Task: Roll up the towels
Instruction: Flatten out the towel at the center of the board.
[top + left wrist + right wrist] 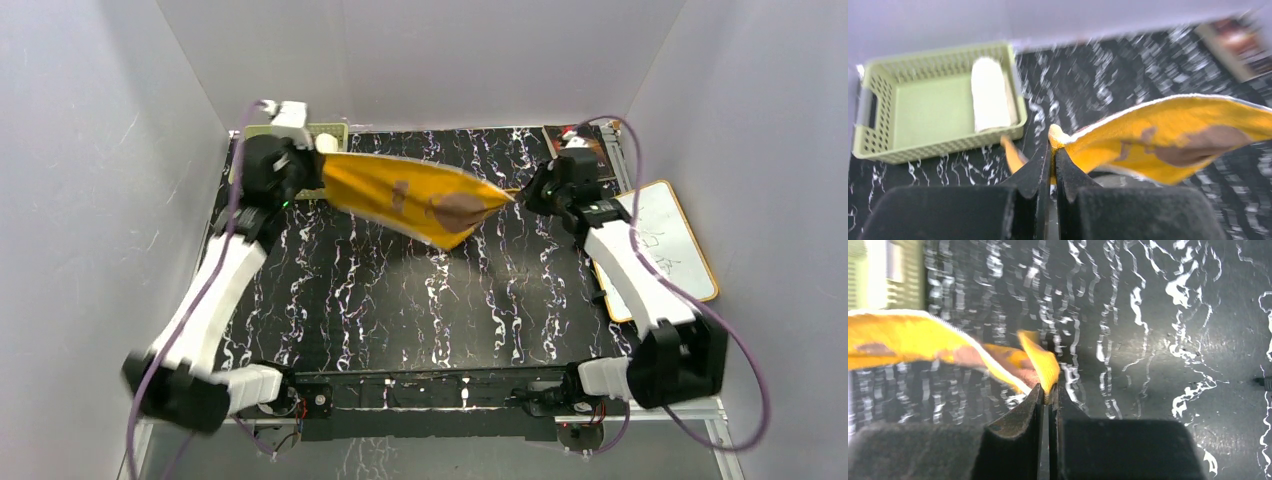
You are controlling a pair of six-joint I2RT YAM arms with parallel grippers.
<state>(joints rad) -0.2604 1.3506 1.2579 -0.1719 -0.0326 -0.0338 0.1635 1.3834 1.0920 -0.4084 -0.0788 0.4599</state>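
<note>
Hanging over the black marbled table [400,310], the orange-yellow towel [415,195] is pulled between two corners, likely to flatten it for rolling; its print is creased and unreadable. The cream towel [989,95] lies rolled in the green basket [878,100], barely visible from above. Both the left gripper [1052,145] and right gripper [1048,390] clench a corner.

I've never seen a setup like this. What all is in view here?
orange-yellow towel: one, brown print, stretched in the air between both arms
cream-white towel: one, rolled, inside the basket
basket: one, pale green, table's far left corner
table: one, black with white veining
whiteboard: one, white with orange rim, table's right edge
dark flat item: one, far right corner, too blurred to name
left arm: one, white and black, jaws shut on one towel corner
right arm: one, white and black, jaws shut on the opposite corner
</note>
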